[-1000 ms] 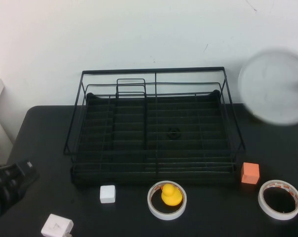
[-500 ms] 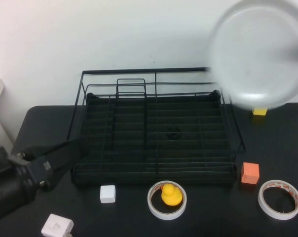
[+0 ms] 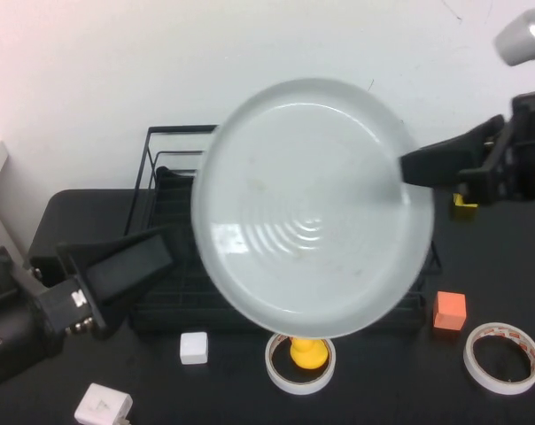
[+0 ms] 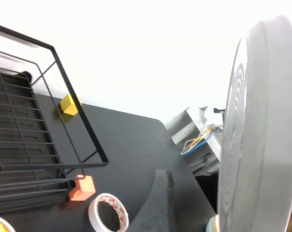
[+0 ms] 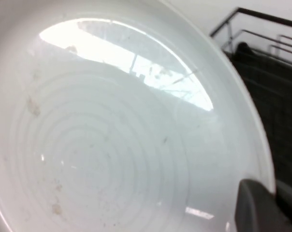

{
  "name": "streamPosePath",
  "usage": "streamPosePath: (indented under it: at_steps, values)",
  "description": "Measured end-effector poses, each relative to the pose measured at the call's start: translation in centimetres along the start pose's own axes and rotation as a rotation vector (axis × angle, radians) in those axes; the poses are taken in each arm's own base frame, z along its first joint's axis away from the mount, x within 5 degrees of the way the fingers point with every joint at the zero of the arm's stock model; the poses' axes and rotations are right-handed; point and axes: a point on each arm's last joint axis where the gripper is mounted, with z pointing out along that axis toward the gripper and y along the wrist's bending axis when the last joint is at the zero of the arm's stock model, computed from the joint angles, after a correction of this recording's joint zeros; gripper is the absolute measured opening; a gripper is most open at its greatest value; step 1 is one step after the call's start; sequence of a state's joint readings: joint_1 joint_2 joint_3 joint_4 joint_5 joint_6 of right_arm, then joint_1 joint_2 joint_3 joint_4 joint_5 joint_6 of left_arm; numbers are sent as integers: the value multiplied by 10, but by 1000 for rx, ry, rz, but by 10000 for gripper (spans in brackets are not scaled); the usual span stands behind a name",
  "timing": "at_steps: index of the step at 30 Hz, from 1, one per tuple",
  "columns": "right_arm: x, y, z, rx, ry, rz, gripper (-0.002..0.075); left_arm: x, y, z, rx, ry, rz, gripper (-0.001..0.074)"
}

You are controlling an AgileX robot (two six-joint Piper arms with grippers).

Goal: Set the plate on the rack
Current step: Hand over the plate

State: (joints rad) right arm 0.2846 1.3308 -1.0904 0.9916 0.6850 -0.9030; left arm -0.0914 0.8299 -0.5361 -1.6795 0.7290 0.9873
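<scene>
The light-grey plate hangs in the air over the black wire rack, tilted with its face toward the high camera and hiding most of the rack. My right gripper comes in from the right and is shut on the plate's right rim; a dark finger lies over the rim of the plate. My left gripper is raised at the rack's left side, open, its tip close to the plate's left edge. In the left wrist view the plate shows edge-on beside one finger, with a gap between them.
In front of the rack lie a white cube, a tape ring holding a yellow duck, an orange cube and a second tape ring. A white adapter is at the front left. A yellow block sits to the right of the rack, near the table's back edge.
The right gripper has carried the plate from the far right, up and leftward, to above the rack and nearer the camera. The left arm has risen from the front left toward the plate.
</scene>
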Motion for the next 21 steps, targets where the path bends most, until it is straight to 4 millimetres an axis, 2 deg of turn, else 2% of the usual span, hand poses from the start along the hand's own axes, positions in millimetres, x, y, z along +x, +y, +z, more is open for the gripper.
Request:
streamPosePath:
  at_steps: [7,11,14,18,19,21]
  values:
    - [-4,15,9,-9,-37,-22,9,1,-2,0,22,16,12,613]
    - [-4,17,10,-11,-45,-17,9,2,1,0,-13,19,39,538]
    - [-5,19,10,-34,-62,-21,9,2,4,0,-43,21,59,400]
    - [-8,24,10,-86,-95,-47,13,2,4,0,-45,24,63,142]
    - [-9,25,10,-92,-102,-53,15,2,4,0,-44,23,65,97]
    - [-10,25,10,-102,-110,-58,16,1,5,0,-53,20,69,66]
